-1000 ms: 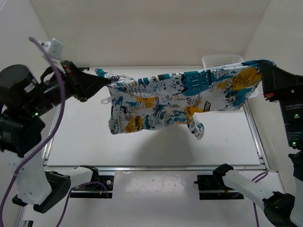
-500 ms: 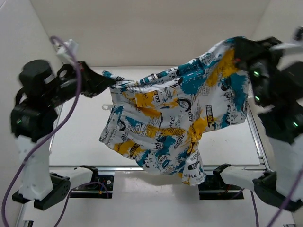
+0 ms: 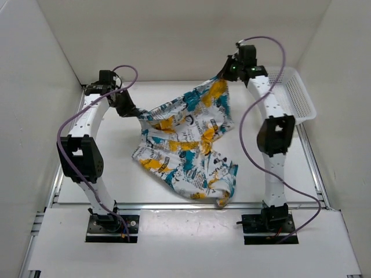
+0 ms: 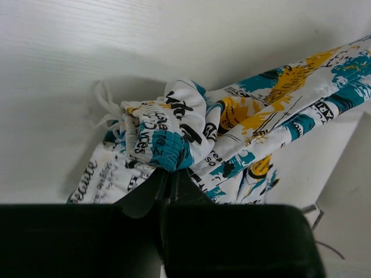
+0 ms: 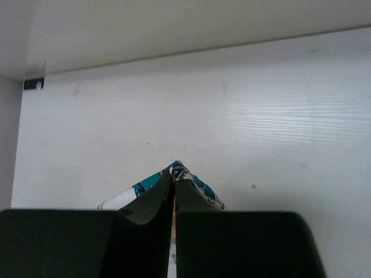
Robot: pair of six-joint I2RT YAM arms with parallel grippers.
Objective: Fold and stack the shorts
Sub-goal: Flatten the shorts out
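The shorts (image 3: 188,145), white with teal, yellow and black print, hang stretched between both arms and trail down onto the table toward the front. My left gripper (image 3: 141,113) is shut on the bunched waistband corner (image 4: 159,142) at the left. My right gripper (image 3: 225,75) is shut on the opposite corner (image 5: 177,169) at the back right, a small tip of cloth showing past its fingertips. The lower leg of the shorts (image 3: 223,194) lies crumpled near the table's front edge.
A white plastic mesh basket (image 3: 293,95) stands at the back right, beside the right arm. White walls close in the table on the left, back and right. The arm bases (image 3: 107,223) sit at the near edge.
Both arms have swung far back and down toward the rear of the table, carrying the shorts with them. The cloth, held high before, now drapes with its lower part on the table.
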